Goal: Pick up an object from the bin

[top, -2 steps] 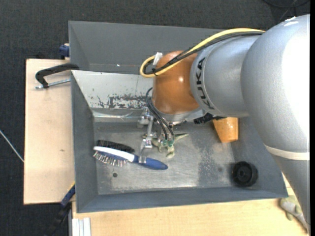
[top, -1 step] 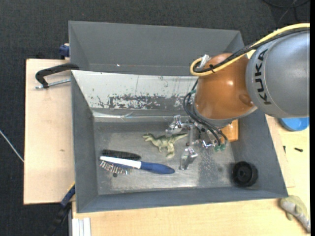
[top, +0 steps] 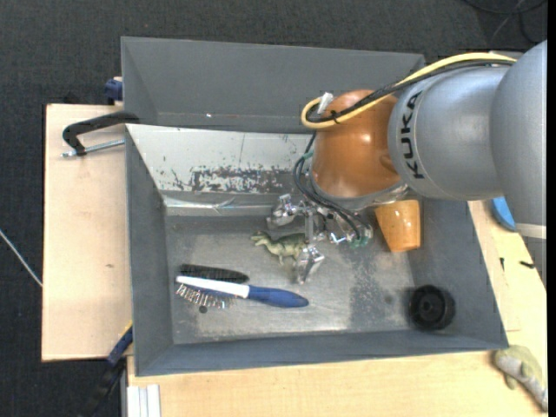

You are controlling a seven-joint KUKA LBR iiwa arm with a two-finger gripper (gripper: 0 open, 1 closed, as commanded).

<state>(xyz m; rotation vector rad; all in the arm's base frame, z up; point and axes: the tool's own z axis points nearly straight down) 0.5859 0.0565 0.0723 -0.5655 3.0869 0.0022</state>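
Step in hand: approach to a grasp, by my reading. The gripper (top: pixel 302 248) sits low over the middle of the bin (top: pixel 373 294), right at a small olive-green toy animal (top: pixel 276 245).
Task's thing: the toy animal is the likeliest target. It lies on the bin floor near centre, just left of the gripper's metalwork, touching it or all but touching.
Hand state: cannot tell wide from narrow. Shiny metal parts and cables run together under the orange wrist cover (top: pixel 352 155). Nothing is plainly gripped.
Neighbours: a brush (top: pixel 252 293) with a blue-and-white handle lies just below the toy, apart from it. A black comb-like piece (top: pixel 213 274) lies beside the brush's head. An orange cup (top: pixel 400 225) stands right of the gripper. A black round thing (top: pixel 431 307) sits in the near right corner, well apart.
Next move calls for: a square close on the toy's body, then a straight lift. The toy is small and uneven, so a pinch on a leg or tail could slip. The brush is near enough to be nudged.
Hidden: the cup's upper part is under the arm. The toy's right side is behind the metalwork, so contact cannot be confirmed.
Hard to make out: the toy's kind, lizard or dinosaur perhaps. Also the bristly bit at the brush's left end.
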